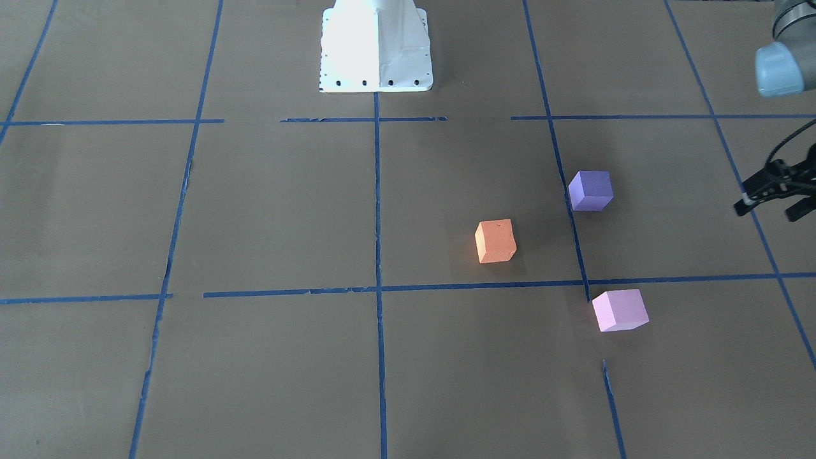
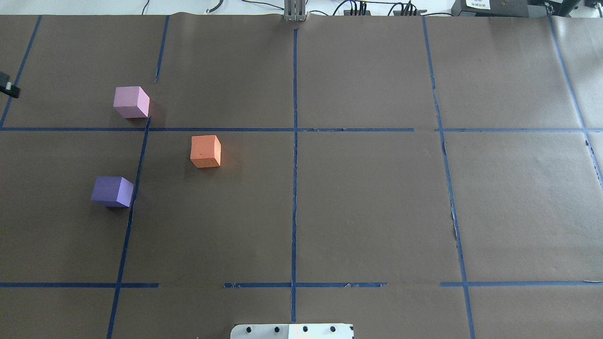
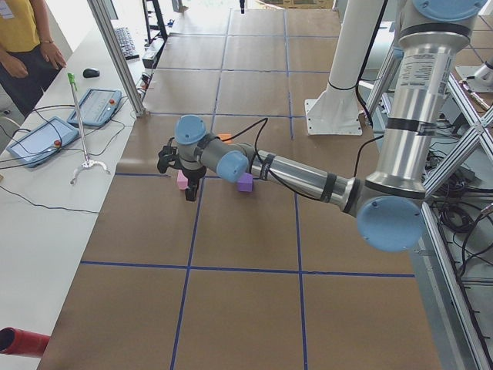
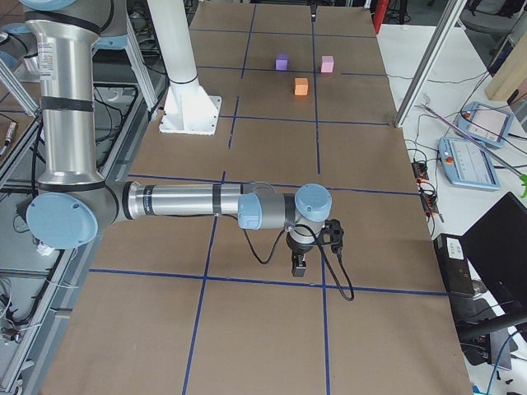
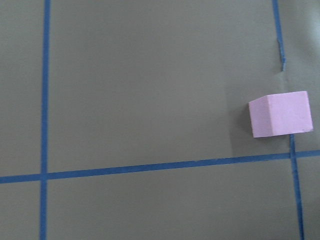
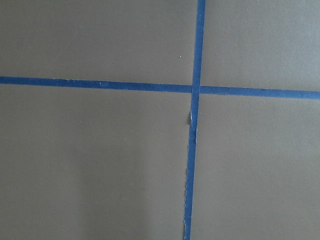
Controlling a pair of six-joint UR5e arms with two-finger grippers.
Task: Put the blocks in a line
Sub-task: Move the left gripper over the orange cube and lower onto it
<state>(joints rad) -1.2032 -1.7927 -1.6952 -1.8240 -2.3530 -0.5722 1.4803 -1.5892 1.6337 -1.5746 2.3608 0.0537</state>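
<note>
Three cubes lie apart on the brown table, on the robot's left half. The orange block (image 2: 206,151) (image 1: 495,241) is nearest the middle. The purple block (image 2: 112,191) (image 1: 591,190) is closer to the robot. The light pink block (image 2: 131,101) (image 1: 619,310) is farthest from it and also shows in the left wrist view (image 5: 281,114). My left gripper (image 1: 768,210) hovers open and empty, outward of the blocks near the table's left end. My right gripper (image 4: 300,257) hangs over the table's far right part, far from the blocks; it is open.
Blue tape lines (image 2: 295,165) divide the table into a grid. The white robot base (image 1: 376,48) stands at the robot's edge. A side bench with teach pendants (image 3: 42,139) and a person (image 3: 23,38) lies beyond the far long edge.
</note>
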